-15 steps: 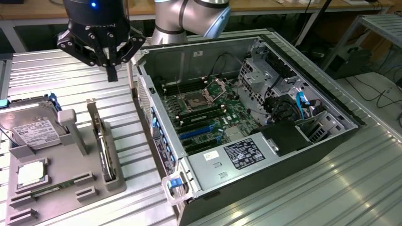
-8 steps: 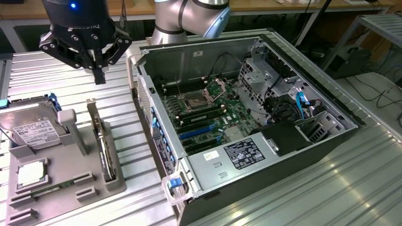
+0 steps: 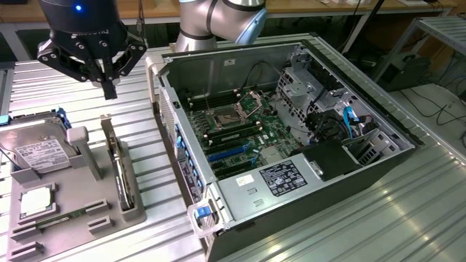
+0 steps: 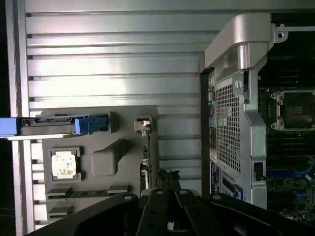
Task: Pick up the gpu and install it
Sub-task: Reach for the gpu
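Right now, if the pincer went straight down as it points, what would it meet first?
Likely the gpu standing on edge in the grey tray, or that tray's rim; depth is unclear.

Clear air hangs above the edge-standing gpu [image 3: 117, 158], flanked by the gray holder's upright post [image 3: 87, 153] and, across a bare tabletop [image 3: 145, 144] strip, the computer case wall [image 3: 169, 120].

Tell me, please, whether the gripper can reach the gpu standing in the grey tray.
Probably yes: the gripper hangs above the gpu, whose top edge stands free in the tray, nothing between them; its jaws are shut.
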Available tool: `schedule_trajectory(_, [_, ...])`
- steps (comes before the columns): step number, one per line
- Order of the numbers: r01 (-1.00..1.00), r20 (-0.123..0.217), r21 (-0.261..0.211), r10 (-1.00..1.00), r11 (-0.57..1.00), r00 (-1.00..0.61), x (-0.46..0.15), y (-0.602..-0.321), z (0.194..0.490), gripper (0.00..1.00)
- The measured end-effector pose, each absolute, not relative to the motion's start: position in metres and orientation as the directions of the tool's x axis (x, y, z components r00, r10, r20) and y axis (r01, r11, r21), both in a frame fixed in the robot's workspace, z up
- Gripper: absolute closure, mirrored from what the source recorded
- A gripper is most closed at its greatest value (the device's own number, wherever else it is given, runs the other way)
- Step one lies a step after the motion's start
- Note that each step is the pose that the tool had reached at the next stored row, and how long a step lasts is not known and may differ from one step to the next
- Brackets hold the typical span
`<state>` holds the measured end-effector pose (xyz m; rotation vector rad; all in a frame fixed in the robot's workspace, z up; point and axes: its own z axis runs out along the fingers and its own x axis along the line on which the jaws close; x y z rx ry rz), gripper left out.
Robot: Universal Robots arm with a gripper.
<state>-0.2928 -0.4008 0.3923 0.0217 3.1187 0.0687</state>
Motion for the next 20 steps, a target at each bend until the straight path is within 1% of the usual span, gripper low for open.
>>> schedule_trajectory(20, [-0.024,-0.022,0.044,-0.023,0.999,-1.0,-0.338,-0.403,0.392,0.89])
